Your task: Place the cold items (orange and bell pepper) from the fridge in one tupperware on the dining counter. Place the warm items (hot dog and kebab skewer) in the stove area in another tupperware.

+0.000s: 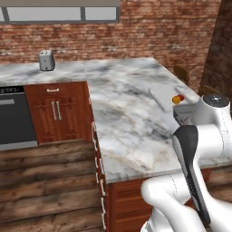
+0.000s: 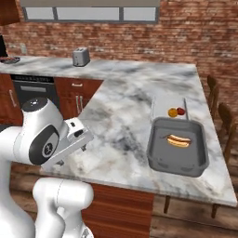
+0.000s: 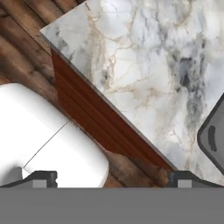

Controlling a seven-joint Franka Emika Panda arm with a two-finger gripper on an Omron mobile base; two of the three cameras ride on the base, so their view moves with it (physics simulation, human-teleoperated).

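A hot dog (image 2: pixel 178 140) is being held in a grey tupperware (image 2: pixel 177 166) on the marble worktop (image 2: pixel 121 121). An orange (image 2: pixel 173 112) and a pepper (image 2: pixel 181 111) are being kept just beyond it, in a clear tupperware (image 2: pixel 158 104). The fingers (image 3: pixel 41 179) are being held spread and empty over the worktop edge. A toaster (image 2: pixel 81 57) is standing at the far side.
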